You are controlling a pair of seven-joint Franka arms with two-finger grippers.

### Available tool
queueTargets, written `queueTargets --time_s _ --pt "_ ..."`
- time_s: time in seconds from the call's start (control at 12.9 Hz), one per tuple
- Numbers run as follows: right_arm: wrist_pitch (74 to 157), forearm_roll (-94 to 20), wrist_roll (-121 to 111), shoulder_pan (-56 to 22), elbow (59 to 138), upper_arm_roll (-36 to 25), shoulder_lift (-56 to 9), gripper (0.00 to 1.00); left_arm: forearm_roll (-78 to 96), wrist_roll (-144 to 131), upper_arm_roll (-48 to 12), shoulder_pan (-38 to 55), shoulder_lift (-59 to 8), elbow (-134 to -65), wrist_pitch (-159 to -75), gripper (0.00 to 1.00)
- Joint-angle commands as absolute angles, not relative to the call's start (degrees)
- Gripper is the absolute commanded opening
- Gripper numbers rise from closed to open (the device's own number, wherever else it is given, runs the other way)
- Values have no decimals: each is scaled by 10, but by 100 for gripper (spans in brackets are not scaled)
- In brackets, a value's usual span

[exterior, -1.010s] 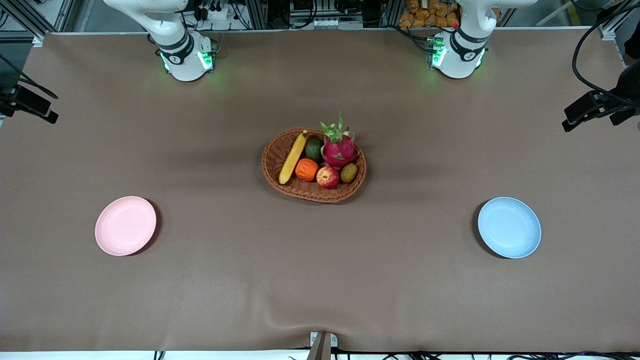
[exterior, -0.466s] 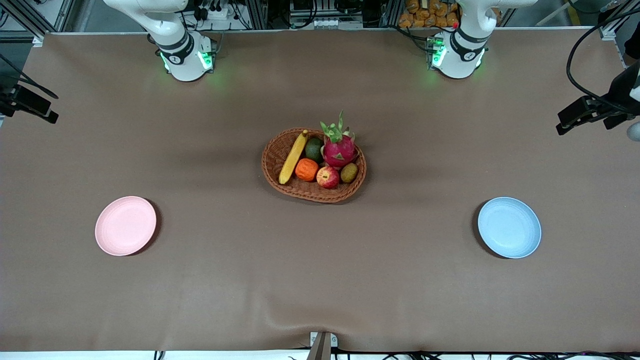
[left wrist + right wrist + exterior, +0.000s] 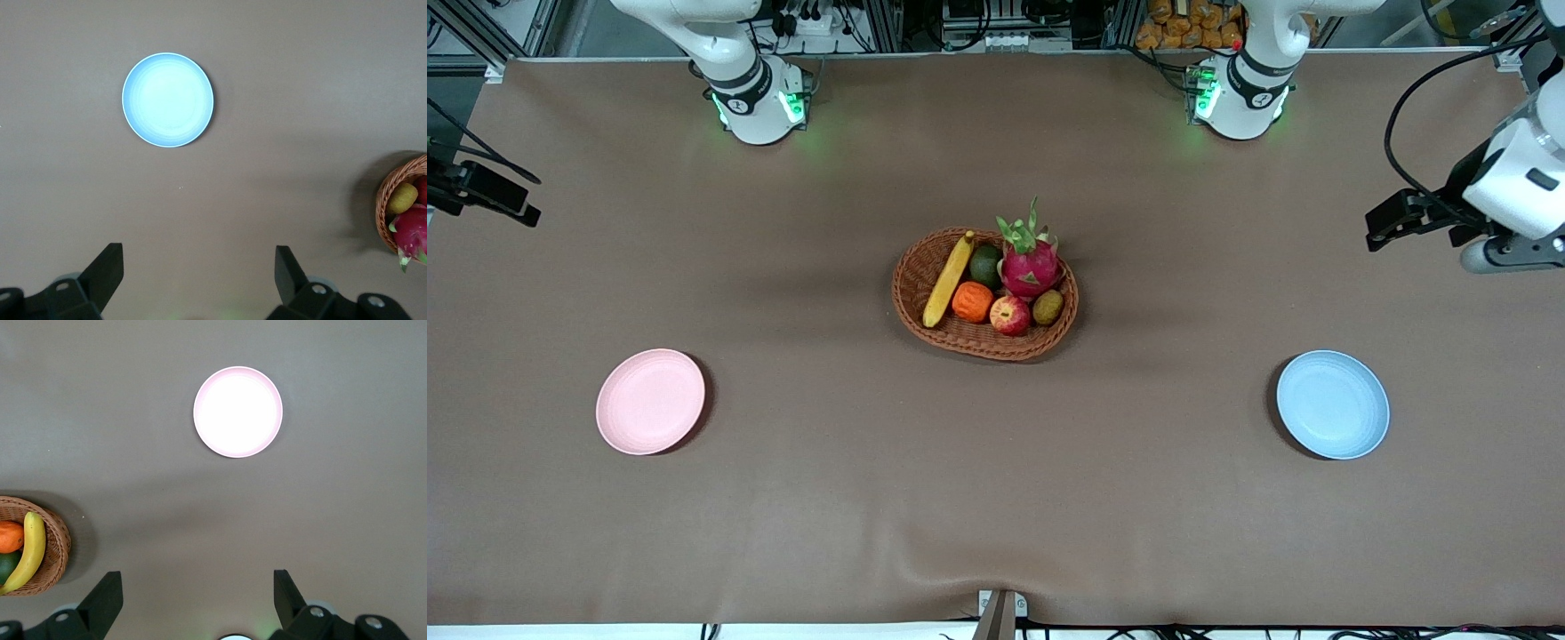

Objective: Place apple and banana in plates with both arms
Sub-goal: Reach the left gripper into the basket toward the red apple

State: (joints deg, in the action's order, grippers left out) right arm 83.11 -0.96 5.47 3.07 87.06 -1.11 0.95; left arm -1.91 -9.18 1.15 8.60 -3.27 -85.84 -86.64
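Apple: the small red-and-yellow apple (image 3: 1009,314) sat in the wicker basket (image 3: 925,267) at mid-table, on the basket's near side, touching the ridged orange fruit (image 3: 972,301).
Banana: the banana (image 3: 949,278) lay along the basket's wall toward the right arm's end, tip on the rim.
Plates: the pink plate (image 3: 650,401) and the blue plate (image 3: 1332,404) were bare, each well apart from the basket, nearer the camera.
Left gripper: the left gripper (image 3: 199,277) hung high over the left arm's end of the table, fingers spread, holding nothing.
Right gripper: the right gripper (image 3: 197,598) hung over the right arm's end — spread too, empty.
Handling, apple: likely firm, light, smooth — I'd pinch across its widest part from above.
Handling, banana: probably stiff, prone to pivot; take it mid-length, across its width.
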Motion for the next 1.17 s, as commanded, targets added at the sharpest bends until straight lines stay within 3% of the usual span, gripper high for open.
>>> queueTargets --time_s 0.0,0.54,1.09 --pt "837 -18 63 21 857 -11 2 100 -22 -95 9 100 -43 -846 -862 100" --pt "838 -85 62 22 857 -11 -20 100 -19 -201 -20 166 -99 -844 -913 100" --pt "838 -95 63 -14 857 -11 -53 100 -16 -340 -25 312 -241 -841 -1036 100"
